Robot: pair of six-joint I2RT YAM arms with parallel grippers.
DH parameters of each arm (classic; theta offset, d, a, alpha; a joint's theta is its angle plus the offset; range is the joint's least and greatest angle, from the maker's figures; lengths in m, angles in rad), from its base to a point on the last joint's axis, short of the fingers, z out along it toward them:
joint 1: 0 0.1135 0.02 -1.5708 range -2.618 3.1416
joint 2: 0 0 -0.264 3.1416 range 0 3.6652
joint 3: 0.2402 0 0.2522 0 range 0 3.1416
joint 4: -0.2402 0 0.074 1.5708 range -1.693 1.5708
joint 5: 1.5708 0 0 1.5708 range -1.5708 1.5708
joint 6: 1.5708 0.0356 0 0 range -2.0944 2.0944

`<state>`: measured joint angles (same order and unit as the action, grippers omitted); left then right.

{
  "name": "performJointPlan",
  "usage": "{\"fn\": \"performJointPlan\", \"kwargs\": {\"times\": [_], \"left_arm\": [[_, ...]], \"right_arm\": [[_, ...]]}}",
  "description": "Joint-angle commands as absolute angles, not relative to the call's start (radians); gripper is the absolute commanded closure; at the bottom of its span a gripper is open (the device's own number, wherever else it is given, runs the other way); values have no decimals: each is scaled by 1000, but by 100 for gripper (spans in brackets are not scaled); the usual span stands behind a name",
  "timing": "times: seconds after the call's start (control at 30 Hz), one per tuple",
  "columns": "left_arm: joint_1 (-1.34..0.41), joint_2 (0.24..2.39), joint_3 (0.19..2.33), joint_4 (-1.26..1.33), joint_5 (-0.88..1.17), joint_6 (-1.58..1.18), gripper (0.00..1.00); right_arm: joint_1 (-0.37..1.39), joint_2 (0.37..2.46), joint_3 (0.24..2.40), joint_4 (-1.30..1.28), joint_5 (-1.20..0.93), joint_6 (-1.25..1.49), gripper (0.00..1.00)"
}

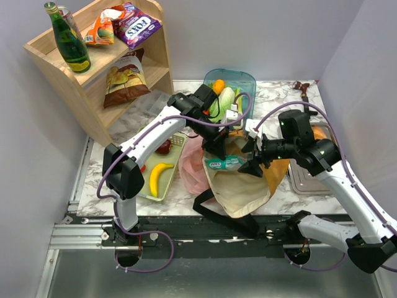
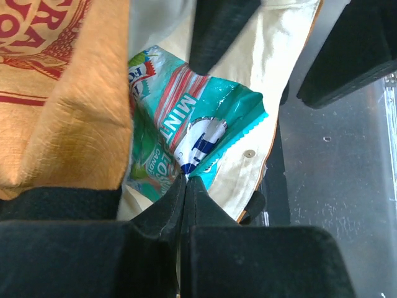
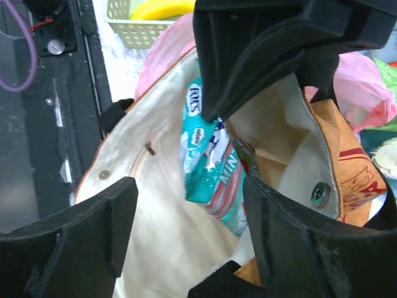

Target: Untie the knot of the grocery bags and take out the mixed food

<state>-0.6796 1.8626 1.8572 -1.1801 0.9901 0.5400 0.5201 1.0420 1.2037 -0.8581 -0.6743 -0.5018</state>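
The mustard-orange tote lies open at the table's front, its cream lining showing. A teal mint snack packet sticks out of its mouth. My left gripper is shut on the packet's edge; in the top view it sits over the tote's mouth. My right gripper is open, its fingers spread across the tote's mouth at the right end of the packet. The pink plastic bag lies crumpled left of the tote; its knot is hidden. A banana lies in a green tray.
A teal bin at the back holds leafy vegetables and an orange. The green tray also holds a dark red fruit. A wooden shelf stands back left. A metal tray sits right of the tote.
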Motion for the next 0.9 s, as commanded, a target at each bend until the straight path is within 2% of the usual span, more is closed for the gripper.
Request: {"fn": "performJointPlan", "kwargs": {"times": [0.0, 0.27, 0.47, 0.57, 0.6, 0.63, 0.7, 0.8, 0.83, 0.87], "left_arm": [[-672, 1841, 1880, -1218, 1075, 580, 100], [-667, 1887, 1964, -1237, 1126, 520, 100], [-670, 1905, 2031, -1273, 1159, 508, 100], [-670, 1901, 2043, -1316, 1164, 539, 100], [-667, 1892, 2034, -1324, 1155, 548, 91], [-661, 1876, 2015, -1324, 1151, 559, 73], [-632, 1820, 1935, -1282, 1146, 564, 50], [-611, 1691, 1806, -1173, 1101, 582, 28], [-613, 1643, 1747, -1118, 1082, 583, 10], [-616, 1606, 1700, -1046, 1070, 559, 2]], "right_arm": [[525, 1015, 1151, -793, -587, -555, 23], [526, 1013, 1091, -790, -681, -637, 26], [533, 1044, 1089, -742, -676, -648, 44], [534, 1048, 1096, -743, -678, -642, 67], [534, 1045, 1102, -751, -677, -643, 77], [534, 1041, 1107, -757, -673, -636, 85], [534, 1025, 1106, -756, -654, -609, 95], [534, 999, 1104, -744, -624, -564, 99], [534, 997, 1105, -743, -623, -550, 99], [534, 999, 1107, -744, -621, -537, 99]]}}
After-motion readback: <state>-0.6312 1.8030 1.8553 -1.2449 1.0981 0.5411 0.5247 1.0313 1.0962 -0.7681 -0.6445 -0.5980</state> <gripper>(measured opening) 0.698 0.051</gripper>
